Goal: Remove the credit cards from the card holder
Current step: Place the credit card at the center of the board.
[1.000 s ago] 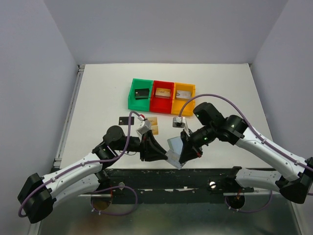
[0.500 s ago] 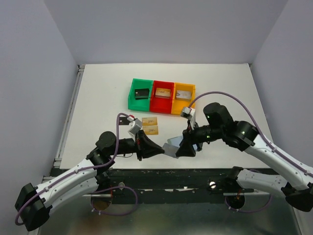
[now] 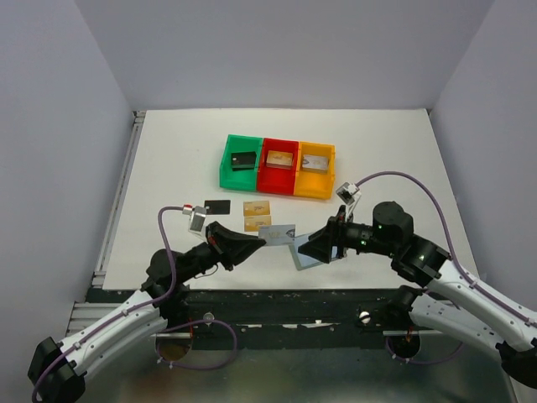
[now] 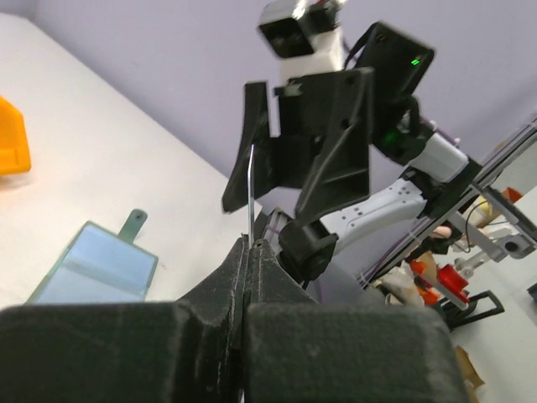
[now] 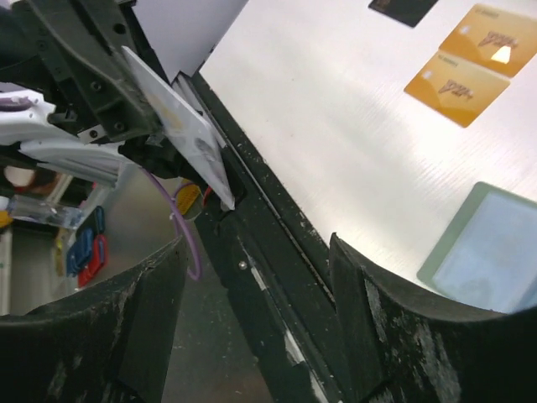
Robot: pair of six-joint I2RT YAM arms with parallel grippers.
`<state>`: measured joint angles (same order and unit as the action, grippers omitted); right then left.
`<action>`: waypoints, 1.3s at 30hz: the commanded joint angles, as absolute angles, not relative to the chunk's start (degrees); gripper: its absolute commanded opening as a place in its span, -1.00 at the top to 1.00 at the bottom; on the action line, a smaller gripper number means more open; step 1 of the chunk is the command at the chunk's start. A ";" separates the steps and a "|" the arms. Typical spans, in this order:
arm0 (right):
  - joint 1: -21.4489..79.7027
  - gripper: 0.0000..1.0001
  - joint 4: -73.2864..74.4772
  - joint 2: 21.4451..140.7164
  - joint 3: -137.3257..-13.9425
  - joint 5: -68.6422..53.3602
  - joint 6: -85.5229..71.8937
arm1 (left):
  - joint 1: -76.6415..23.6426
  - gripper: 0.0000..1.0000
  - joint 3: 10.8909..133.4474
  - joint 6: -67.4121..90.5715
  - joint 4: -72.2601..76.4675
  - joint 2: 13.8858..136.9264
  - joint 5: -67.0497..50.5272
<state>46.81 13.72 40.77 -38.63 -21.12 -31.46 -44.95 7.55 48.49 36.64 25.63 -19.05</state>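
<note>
The left gripper (image 3: pixel 258 242) is clenching one silvery-grey credit card (image 3: pixel 279 232), holding it well above the table (image 3: pixel 180 159). The right gripper (image 3: pixel 310 250) is standing released, jaws wide and grasping nothing. One card holder (image 4: pixel 94 267) is lying open beneath it, blue inside facing up. Three more cards are lying flat nearby: one black card (image 3: pixel 217 206), one upper golden card (image 3: pixel 256 206) and one lower golden card (image 3: pixel 258 222).

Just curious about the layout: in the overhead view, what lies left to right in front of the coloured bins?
Black card → two golden cards → silvery card pinched by the left gripper → open right gripper.
</note>
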 commanded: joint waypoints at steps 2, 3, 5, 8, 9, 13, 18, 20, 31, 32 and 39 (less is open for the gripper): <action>46.58 -0.47 2.38 41.75 -35.86 -25.05 -37.44 | -44.65 1.00 7.03 51.24 42.80 24.26 -18.63; 46.58 -0.45 1.94 41.75 -35.86 -25.22 -37.35 | -44.65 1.00 6.94 51.41 42.80 24.34 -18.81; 46.67 -0.43 0.97 42.18 -36.21 -25.92 -37.27 | -44.65 1.00 6.77 51.77 42.89 24.17 -18.90; 46.58 -0.40 -1.73 42.45 -36.12 -26.45 -37.79 | -44.65 1.00 6.42 52.64 43.68 24.70 -19.07; 46.58 -0.38 -2.63 42.63 -35.69 -26.54 -38.14 | -44.65 1.00 6.33 52.82 43.86 24.96 -19.16; 46.67 -0.29 -4.57 44.47 -35.51 -27.25 -38.76 | -44.65 1.00 6.85 53.26 44.38 26.01 -20.13; 46.67 -0.13 -6.50 45.88 -35.51 -27.33 -39.11 | -44.65 1.00 8.09 53.09 44.39 27.51 -21.36; 46.58 0.00 -7.12 46.40 -35.68 -27.86 -39.02 | -44.65 1.00 7.65 53.43 44.82 27.77 -21.27; 46.67 0.68 -8.79 46.85 -34.54 -28.74 -40.17 | -44.65 1.00 7.03 54.49 44.30 27.42 -20.83; 46.58 0.81 -8.44 46.67 -34.54 -28.57 -39.99 | -44.65 1.00 7.21 54.32 43.43 27.42 -20.74; 41.50 0.99 1.90 42.72 -35.33 -27.25 -37.62 | -44.30 -0.99 12.12 50.11 23.86 22.07 -14.17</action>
